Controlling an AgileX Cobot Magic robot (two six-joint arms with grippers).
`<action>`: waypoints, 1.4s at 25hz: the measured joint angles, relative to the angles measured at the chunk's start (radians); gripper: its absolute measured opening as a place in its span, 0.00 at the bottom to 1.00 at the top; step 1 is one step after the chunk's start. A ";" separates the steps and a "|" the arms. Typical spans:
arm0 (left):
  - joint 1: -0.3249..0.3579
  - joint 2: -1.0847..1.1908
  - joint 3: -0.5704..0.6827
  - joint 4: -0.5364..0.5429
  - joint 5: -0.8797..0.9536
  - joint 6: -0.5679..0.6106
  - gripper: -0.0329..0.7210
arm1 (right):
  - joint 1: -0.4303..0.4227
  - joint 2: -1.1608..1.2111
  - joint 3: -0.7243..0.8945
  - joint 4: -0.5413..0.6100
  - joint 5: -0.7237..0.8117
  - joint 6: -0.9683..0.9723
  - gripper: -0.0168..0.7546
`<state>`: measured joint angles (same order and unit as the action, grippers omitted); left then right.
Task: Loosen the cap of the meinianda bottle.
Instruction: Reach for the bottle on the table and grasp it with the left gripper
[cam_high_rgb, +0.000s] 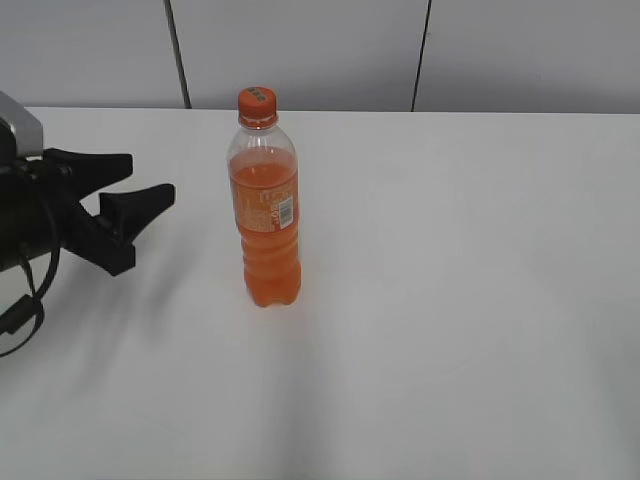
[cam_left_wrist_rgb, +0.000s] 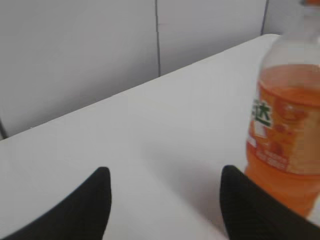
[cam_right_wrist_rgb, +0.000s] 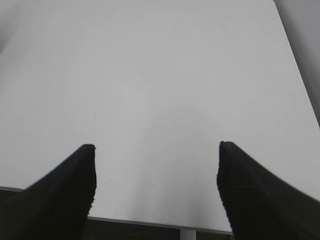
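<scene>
The bottle (cam_high_rgb: 267, 215) stood alone on the bench (cam_high_rgb: 450, 300). The left (cam_high_rgb: 140, 180) hand was part open, the right (cam_right_wrist_rgb: 155, 150) spread wide. A bump could tip it.

The bottle (cam_high_rgb: 268, 215) stands upright on the bench (cam_high_rgb: 450, 250), a little left of the middle in the exterior view and toward the back half, with the cap (cam_high_rgb: 256, 100) on top of its neck. A panelled wall (cam_high_rgb: 300, 50) runs behind the bench's far edge. The left end effector (cam_high_rgb: 142, 178) is at the left side, above the bench, its two fingers apart and pointing right toward the bottle, near it but not touching. In the left wrist view the bottle (cam_left_wrist_rgb: 287, 135) is at the right, just beyond the right finger (cam_left_wrist_rgb: 250, 205). The right end effector (cam_right_wrist_rgb: 155, 147) hangs over bare bench (cam_right_wrist_rgb: 150, 75) near an edge, well apart from the bottle.
</scene>
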<state>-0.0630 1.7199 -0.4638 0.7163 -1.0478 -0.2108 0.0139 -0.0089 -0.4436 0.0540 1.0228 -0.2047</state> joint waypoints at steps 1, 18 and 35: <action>0.000 0.017 -0.001 0.023 -0.007 -0.004 0.61 | 0.000 0.000 0.000 0.000 0.000 0.000 0.75; -0.021 0.204 -0.123 0.263 -0.089 -0.049 0.88 | 0.000 0.000 0.000 0.034 0.000 0.000 0.75; -0.166 0.341 -0.368 0.385 0.002 -0.171 0.86 | 0.000 0.000 0.000 0.038 0.000 0.000 0.75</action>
<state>-0.2294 2.0606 -0.8318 1.1009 -1.0459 -0.3819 0.0139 -0.0089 -0.4436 0.0915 1.0228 -0.2048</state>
